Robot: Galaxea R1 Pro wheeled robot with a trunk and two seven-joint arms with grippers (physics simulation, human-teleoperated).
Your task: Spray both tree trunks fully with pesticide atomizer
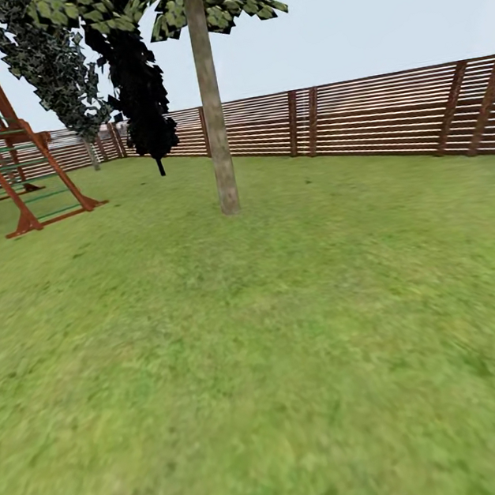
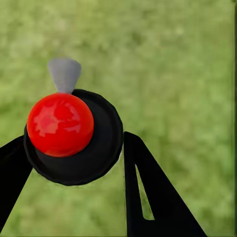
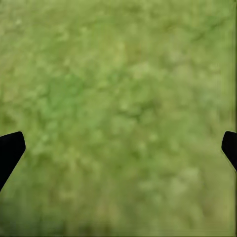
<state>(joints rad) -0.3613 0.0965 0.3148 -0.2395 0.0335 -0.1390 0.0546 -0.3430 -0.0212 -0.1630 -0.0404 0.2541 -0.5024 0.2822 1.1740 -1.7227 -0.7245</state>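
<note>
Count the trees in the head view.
3. Grey-brown mottled trunk near centre on the green grass lawn; a black-foliaged tree behind it by the brown slatted fence; a thin-trunked tree farther left. Foliage may hide others.

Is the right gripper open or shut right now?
Open. In the right wrist view, the right gripper has its two dark fingertips far apart at opposite edges, with nothing but grass between them.

Bright even daylight, no cast shadows, grass (image 1: 298, 367) blurred in wrist views
</note>
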